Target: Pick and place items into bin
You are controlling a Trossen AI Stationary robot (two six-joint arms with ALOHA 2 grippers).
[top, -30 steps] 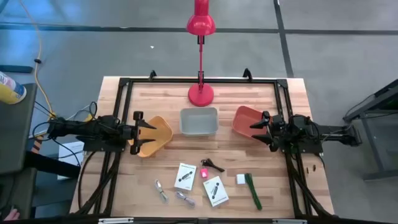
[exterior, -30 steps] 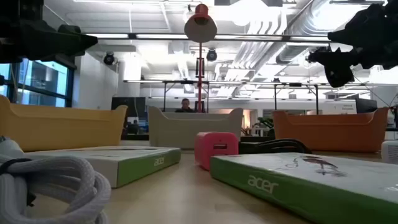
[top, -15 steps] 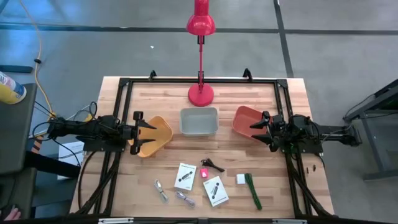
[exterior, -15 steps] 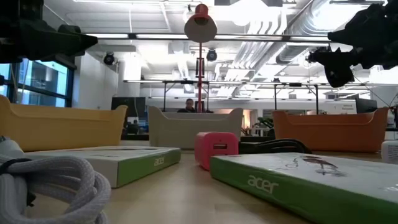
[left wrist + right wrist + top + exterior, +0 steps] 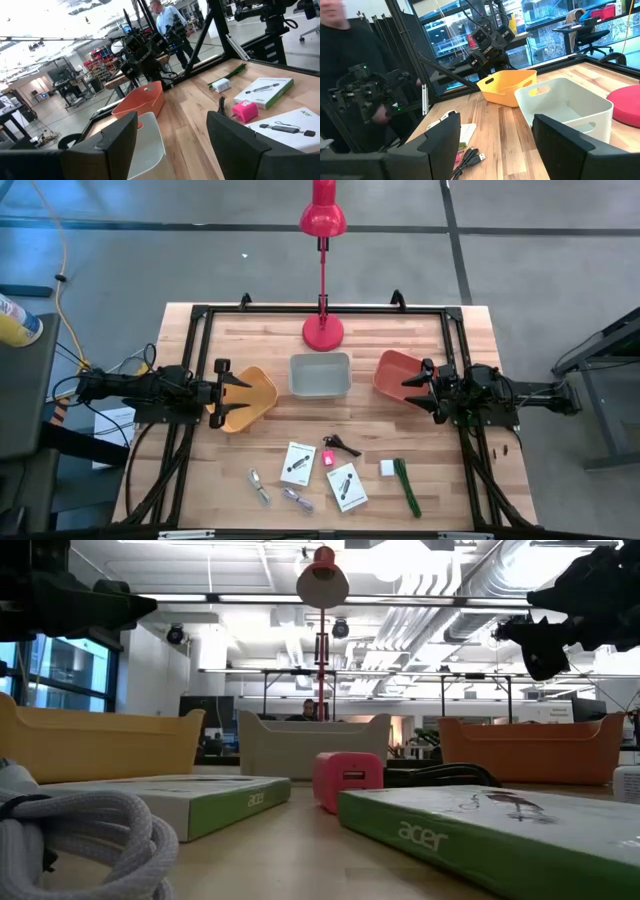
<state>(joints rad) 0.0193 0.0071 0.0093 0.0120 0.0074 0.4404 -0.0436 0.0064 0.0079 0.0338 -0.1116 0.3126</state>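
The items lie flat on the near half of the table: two white cards [image 5: 298, 463] [image 5: 346, 486], a pink cube [image 5: 328, 460], a black clip [image 5: 342, 445], a white cube [image 5: 386, 468], a green stick [image 5: 406, 485] and silvery bits [image 5: 259, 487] [image 5: 298, 499]. My left gripper [image 5: 240, 392] hangs open above the yellow bin [image 5: 262, 388] at the table's left. Above the orange bin [image 5: 392, 370] at the right, my right gripper [image 5: 407, 388] is open too. A grey bin [image 5: 320, 375] stands between them. Both grippers are far from the items.
A red lamp stands with its base [image 5: 323, 332] behind the grey bin, its head over the far edge. A black frame [image 5: 205, 315] runs round the table. Bare wood lies between the bins and the items. A person in dark clothes [image 5: 350, 75] stands beyond the table.
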